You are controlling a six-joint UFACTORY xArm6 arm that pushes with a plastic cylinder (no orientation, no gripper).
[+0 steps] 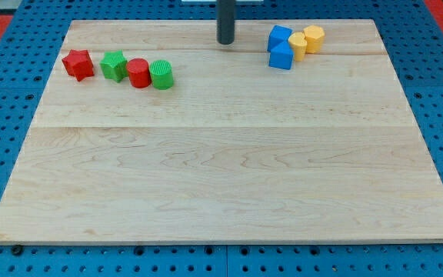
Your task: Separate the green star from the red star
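Camera view shows my tip (pixel 226 41), a bare dark rod holding nothing, near the wooden board's (pixel 221 177) top edge, well right of the red star block (pixel 78 65) and the green star block (pixel 114 65) just beside it.

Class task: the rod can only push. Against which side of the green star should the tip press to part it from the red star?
Its left face, in the gap beside the red star. The green star then slides right. My tip sits far off, at the view's top.
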